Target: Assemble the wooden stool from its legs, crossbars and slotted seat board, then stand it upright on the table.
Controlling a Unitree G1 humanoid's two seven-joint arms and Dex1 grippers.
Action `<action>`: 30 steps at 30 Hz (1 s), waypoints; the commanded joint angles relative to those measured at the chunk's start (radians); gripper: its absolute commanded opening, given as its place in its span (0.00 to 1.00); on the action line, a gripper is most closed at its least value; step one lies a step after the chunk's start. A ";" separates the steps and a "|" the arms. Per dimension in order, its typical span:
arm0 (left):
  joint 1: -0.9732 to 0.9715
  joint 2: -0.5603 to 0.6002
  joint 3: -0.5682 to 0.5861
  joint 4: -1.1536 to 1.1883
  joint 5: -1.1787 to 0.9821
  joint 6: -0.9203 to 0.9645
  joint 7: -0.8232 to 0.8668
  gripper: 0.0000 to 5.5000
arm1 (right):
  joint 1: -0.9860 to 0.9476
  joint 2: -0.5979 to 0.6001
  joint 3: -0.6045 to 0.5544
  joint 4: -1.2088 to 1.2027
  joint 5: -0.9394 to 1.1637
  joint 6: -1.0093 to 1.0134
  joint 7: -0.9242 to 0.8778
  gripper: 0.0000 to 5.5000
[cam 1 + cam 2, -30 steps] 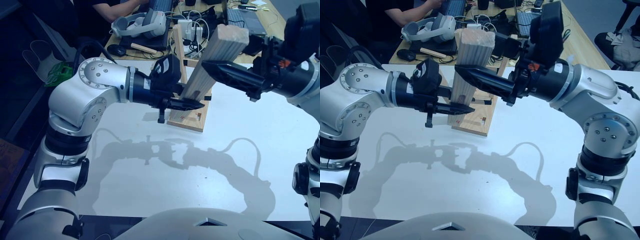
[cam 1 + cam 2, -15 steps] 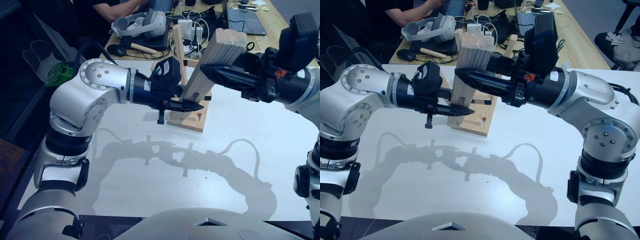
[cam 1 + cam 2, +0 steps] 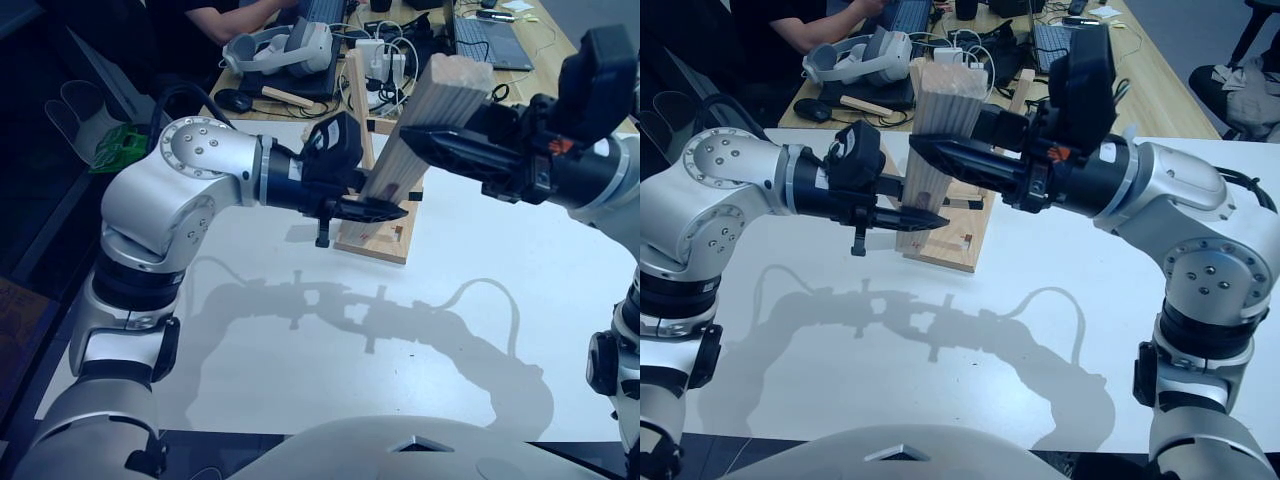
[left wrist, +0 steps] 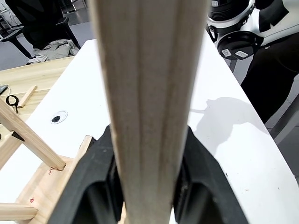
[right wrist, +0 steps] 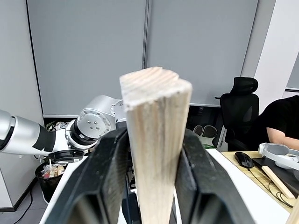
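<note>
The tilted wooden leg (image 3: 445, 95) is gripped by both claws: the right gripper (image 3: 425, 137) is clamped near its top and the left gripper (image 3: 385, 210) lower down, with the seat board (image 3: 385, 248) just beneath. The leg is judged stiff, light and unlikely to slip, so the low hold is best used for steering it.

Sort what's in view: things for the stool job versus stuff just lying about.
Job:
- wooden leg, clamped by the left end effector and the right end effector
- slotted seat board
- slim stick standing on the board

Lying about, on the desk behind:
- headset
- mouse
- laptop
- cables
</note>
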 commanded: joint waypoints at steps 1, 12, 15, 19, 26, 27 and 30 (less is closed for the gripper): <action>-0.041 -0.035 0.035 0.019 0.024 -0.039 0.055 0.25 | 0.007 0.008 -0.009 0.021 -0.023 -0.016 -0.040 0.23; -0.022 -0.086 0.203 0.039 -0.086 -0.051 0.112 0.54 | 0.032 0.040 -0.110 0.134 -0.031 -0.101 -0.088 0.18; -0.016 -0.113 0.269 0.049 -0.149 -0.034 0.162 0.61 | 0.015 0.061 -0.162 0.167 -0.004 -0.122 -0.120 0.18; -0.039 -0.157 0.396 0.095 -0.262 -0.007 0.263 0.71 | -0.001 0.074 -0.208 0.208 0.005 -0.150 -0.163 0.18; -0.126 -0.252 0.471 0.383 -0.059 -0.229 0.630 0.90 | 0.031 0.074 -0.236 0.269 -0.054 -0.187 -0.193 0.18; -0.109 -0.247 0.441 0.438 0.029 -0.289 0.674 0.95 | 0.040 0.075 -0.233 0.281 -0.069 -0.192 -0.191 0.18; -0.015 -0.245 0.347 0.550 0.209 -0.397 0.720 0.97 | 0.077 0.078 -0.218 0.302 -0.117 -0.209 -0.177 0.18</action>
